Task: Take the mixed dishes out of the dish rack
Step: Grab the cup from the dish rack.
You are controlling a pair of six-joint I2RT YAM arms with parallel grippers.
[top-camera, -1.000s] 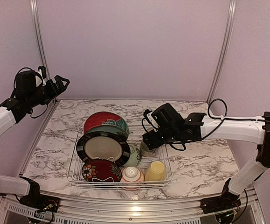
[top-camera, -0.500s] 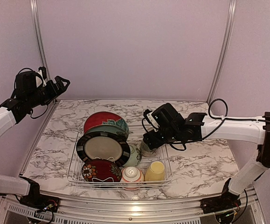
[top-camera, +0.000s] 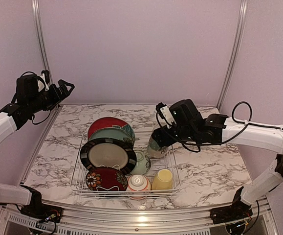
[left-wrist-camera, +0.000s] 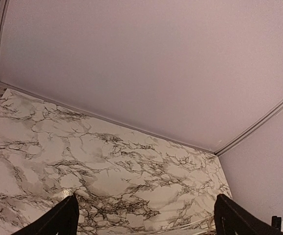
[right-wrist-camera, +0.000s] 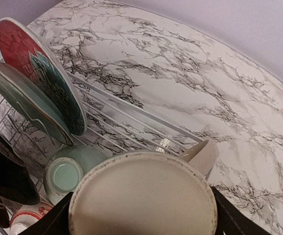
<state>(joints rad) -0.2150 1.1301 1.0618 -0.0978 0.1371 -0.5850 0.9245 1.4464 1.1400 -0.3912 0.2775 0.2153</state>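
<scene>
With the right hand (top-camera: 162, 139), gripping the patterned tall cup (top-camera: 156, 146) between both fingers (right-wrist-camera: 227, 218), closed onto its sides. Holding it tilted over the far right part of the dish rack (top-camera: 77, 182), just inside the rack's right rim; not being able to tell from above whether touching the wire or hanging free of it. Showing, in the right wrist view, the cup's round cream face filling the space between the fingers, with the handle sticking out at the upper right, toward the marble surface (top-camera: 207, 171) beyond the rack.

With the left hand (top-camera: 65, 88), holding nothing: keeping the fingers spread wide, raised high above the far left corner of the surface, well apart from the rack, and facing mostly marble and pale wall (left-wrist-camera: 141, 63) in the left wrist view.

Showing the other mixed dishes sitting inside the rack. Standing on edge along the left side, back to front: red plate (top-camera: 106, 125), teal-floral plate (top-camera: 119, 134), black-rimmed cream plate (top-camera: 107, 154), dark red floral plate (top-camera: 105, 179), each overlapping the one behind as seen from above. Lying on its side just right of the black-rimmed cream plate, near the gripped cup: pale green bowl (top-camera: 140, 163). Sitting along the near rim, right of the dark red floral plate: red-striped white bowl (top-camera: 139, 183), then yellow cup (top-camera: 163, 179), side by side.
</scene>
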